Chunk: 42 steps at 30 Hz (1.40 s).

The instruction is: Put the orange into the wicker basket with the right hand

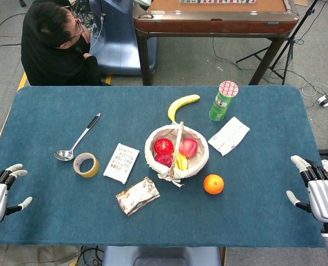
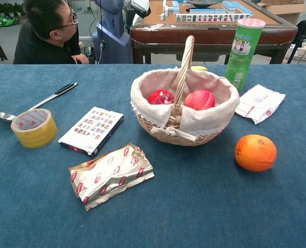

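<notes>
The wicker basket (image 2: 186,132) is woven cane, rough-ribbed, with a matt pale cloth lining edged in lace. Just beside it, the orange (image 2: 255,152) has dimpled, softly shiny skin. The table (image 2: 204,206) beneath wears a matt blue felt-like cloth. In front of the basket lies a crinkled, glossy foil packet (image 2: 111,174). Further off from the basket, the tape roll (image 2: 34,127) looks like glossy plastic, and the ladle (image 1: 63,154) has a polished metal bowl.

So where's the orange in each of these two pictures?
Head view: the orange lies right of centre, on the table beside the wicker basket.
Chest view: the orange lies at the right, lower than the wicker basket.
Shared landmark: the basket's upright handle.
</notes>
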Tool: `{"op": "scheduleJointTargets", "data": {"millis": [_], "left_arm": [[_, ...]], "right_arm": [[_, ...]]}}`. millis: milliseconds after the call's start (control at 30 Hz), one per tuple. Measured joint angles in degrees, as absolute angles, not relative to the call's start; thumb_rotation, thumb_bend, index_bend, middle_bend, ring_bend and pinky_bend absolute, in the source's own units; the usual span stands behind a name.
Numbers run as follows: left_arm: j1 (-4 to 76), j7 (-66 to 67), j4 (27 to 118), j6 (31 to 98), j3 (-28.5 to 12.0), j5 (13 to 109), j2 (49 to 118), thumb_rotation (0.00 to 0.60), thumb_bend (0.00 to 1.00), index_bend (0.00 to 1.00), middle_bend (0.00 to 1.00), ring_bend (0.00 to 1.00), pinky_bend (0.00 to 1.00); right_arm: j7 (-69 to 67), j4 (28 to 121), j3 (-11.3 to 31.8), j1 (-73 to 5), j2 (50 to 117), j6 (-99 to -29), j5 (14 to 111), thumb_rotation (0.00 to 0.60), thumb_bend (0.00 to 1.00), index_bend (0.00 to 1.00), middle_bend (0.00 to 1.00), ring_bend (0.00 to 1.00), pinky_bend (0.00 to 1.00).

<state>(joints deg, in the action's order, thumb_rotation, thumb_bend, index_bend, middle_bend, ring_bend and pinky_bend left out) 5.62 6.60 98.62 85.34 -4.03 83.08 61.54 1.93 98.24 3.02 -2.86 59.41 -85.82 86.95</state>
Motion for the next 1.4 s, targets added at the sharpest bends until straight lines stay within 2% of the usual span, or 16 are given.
{"op": "scheduleJointTargets", "data": {"millis": [400,667,1033,1200,1400], "left_arm": [[5.6,6.9,98.7,85.3,-3.7,83.5,61.7,0.600,0.17,0.36,0.22,0.24,0.23],[5.6,6.7,98.8,85.4,-3.7,83.8,61.6,0.600,0.17,0.36,0.22,0.24,0.23],[5.2,6.2,98.7,86.1,-3.6,83.8,61.5,0.600,0.17,0.36,0.22,0.24,0.23],[4.8,5.8,98.5,86.6,-3.7,83.7,61.3,0.600,0.17,0.36,0.22,0.24,0.23],[4.6,5.6,98.3,86.8,-3.7,83.4,61.2,0.600,0.17,0.36,0.22,0.24,0.23]], "right_arm": [[1.4,97.8,2.8,-2.5,59.6,-86.9,88.1,0.600,0.23,0.11,0.17,0.12,0.22],[1.1,97.1,1.9,-3.1,60.3,-86.6,91.4,0.600,0.23,0.11,0.20,0.15,0.26],[3.3,96.7,-0.4,-8.3,62.6,-77.6,95.6,0.600,0.23,0.12,0.23,0.18,0.30],[4.9,96.5,-0.5,-11.2,64.0,-73.1,95.5,0.600,0.23,0.19,0.27,0.22,0.32],[7.0,96.4,0.1,-14.6,65.7,-67.9,93.9,0.600,0.23,0.24,0.28,0.22,0.33]]}}
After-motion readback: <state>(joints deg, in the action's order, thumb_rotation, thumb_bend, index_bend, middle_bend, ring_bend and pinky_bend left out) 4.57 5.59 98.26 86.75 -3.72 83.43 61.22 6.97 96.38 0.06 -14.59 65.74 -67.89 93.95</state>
